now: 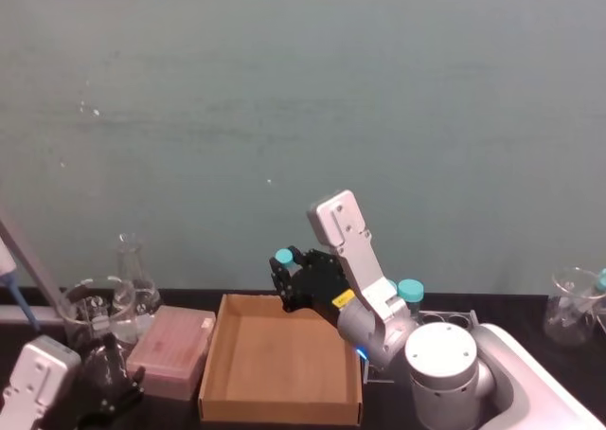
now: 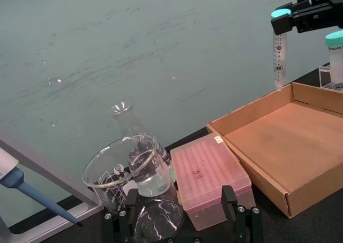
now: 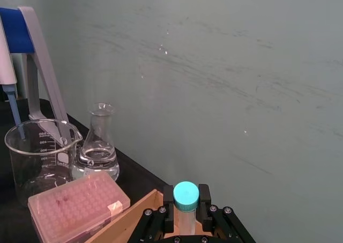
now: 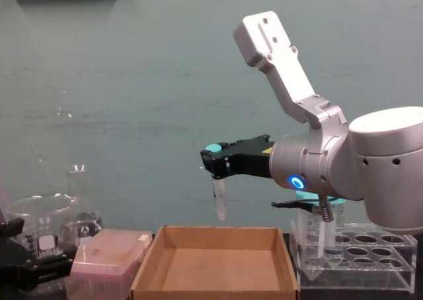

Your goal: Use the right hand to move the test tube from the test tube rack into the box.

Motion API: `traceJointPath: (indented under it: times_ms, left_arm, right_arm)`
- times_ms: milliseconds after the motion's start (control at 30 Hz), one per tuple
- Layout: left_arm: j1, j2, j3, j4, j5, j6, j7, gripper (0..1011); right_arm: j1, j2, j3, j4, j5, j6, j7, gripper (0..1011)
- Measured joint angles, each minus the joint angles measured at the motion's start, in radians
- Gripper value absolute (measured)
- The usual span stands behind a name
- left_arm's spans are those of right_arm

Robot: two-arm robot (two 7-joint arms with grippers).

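Note:
My right gripper (image 4: pixel 213 162) is shut on the test tube (image 4: pixel 218 197), a slim clear tube with a teal cap (image 3: pixel 186 195), which hangs upright above the far edge of the brown cardboard box (image 4: pixel 215 263). From the left wrist the tube (image 2: pixel 278 58) shows with its tip just over the box's back wall (image 2: pixel 252 113). In the head view the gripper (image 1: pixel 287 277) sits over the box (image 1: pixel 280 359). The clear test tube rack (image 4: pixel 360 257) stands right of the box with wider capped tubes (image 4: pixel 334 214) in it. My left gripper (image 1: pixel 104 392) rests low at the table's left.
A pink translucent box (image 4: pixel 106 260) lies left of the cardboard box. A glass beaker (image 2: pixel 126 173) and a conical flask (image 2: pixel 128 125) stand beyond it, with a pipette stand (image 3: pixel 27 66) at the far left. Another beaker (image 1: pixel 573 307) sits at the far right.

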Motion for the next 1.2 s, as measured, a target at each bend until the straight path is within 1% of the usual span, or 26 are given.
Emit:
traceJointPath:
  times_ms: [133,300,333,367,433,467,567,600,633,667,700,733,767,800,833,867,900,967,1200]
  left_arm:
    - [0.0,0.0,0.0,0.0,0.0,0.0,0.0,1000]
    - [0.0,0.0,0.0,0.0,0.0,0.0,0.0,1000]
    - [0.0,0.0,0.0,0.0,0.0,0.0,0.0,1000]
    - [0.0,0.0,0.0,0.0,0.0,0.0,0.0,1000]
    - [0.0,0.0,0.0,0.0,0.0,0.0,0.0,1000]
    - [0.0,0.0,0.0,0.0,0.0,0.0,0.0,1000]
    - [0.0,0.0,0.0,0.0,0.0,0.0,0.0,1000]
    - [0.0,0.0,0.0,0.0,0.0,0.0,0.0,1000]
    - [0.0,0.0,0.0,0.0,0.0,0.0,0.0,1000]
    - [0.0,0.0,0.0,0.0,0.0,0.0,0.0,1000]
    - [0.0,0.0,0.0,0.0,0.0,0.0,0.0,1000]
    - [0.0,0.0,0.0,0.0,0.0,0.0,0.0,1000]
    - [0.0,0.0,0.0,0.0,0.0,0.0,0.0,1000]
    - [0.0,0.0,0.0,0.0,0.0,0.0,0.0,1000]
    - [0.0,0.0,0.0,0.0,0.0,0.0,0.0,1000]
    - [0.0,0.0,0.0,0.0,0.0,0.0,0.0,1000]
    - [0.0,0.0,0.0,0.0,0.0,0.0,0.0,1000]
    - [0.0,0.0,0.0,0.0,0.0,0.0,0.0,1000]
    - [0.0,0.0,0.0,0.0,0.0,0.0,0.0,1000]
  right_arm:
    - [0.0,0.001,0.001,-0.002,0.001,-0.001,0.001,273]
    - [-0.001,0.002,0.001,-0.004,0.002,-0.002,0.001,414]
    - [-0.001,0.002,0.001,-0.004,0.003,-0.002,0.002,478]
    - [-0.001,0.002,0.001,-0.004,0.003,-0.002,0.002,478]
    - [-0.001,0.002,0.001,-0.004,0.004,-0.003,0.002,536]
    - [-0.001,0.002,0.001,-0.005,0.004,-0.003,0.002,595]
    - [-0.001,0.003,0.001,-0.005,0.005,-0.003,0.002,653]
    - [-0.001,0.003,0.001,-0.005,0.005,-0.003,0.002,720]
    - [-0.001,0.003,0.001,-0.005,0.005,-0.004,0.003,737]
    - [-0.001,0.003,0.001,-0.005,0.005,-0.004,0.003,791]
    - [-0.001,0.003,0.001,-0.006,0.005,-0.004,0.003,791]
    - [-0.001,0.003,0.001,-0.006,0.006,-0.004,0.003,833]
    - [-0.001,0.003,0.001,-0.006,0.006,-0.004,0.003,842]
    - [-0.001,0.003,0.001,-0.006,0.006,-0.004,0.003,901]
    - [-0.001,0.003,0.001,-0.006,0.006,-0.004,0.003,934]
    - [-0.001,0.003,0.001,-0.006,0.006,-0.004,0.003,934]
    - [-0.001,0.003,0.001,-0.007,0.006,-0.005,0.004,980]
    - [-0.001,0.003,0.001,-0.007,0.006,-0.005,0.004,1002]
    - [-0.001,0.003,0.001,-0.007,0.007,-0.005,0.004,1000]
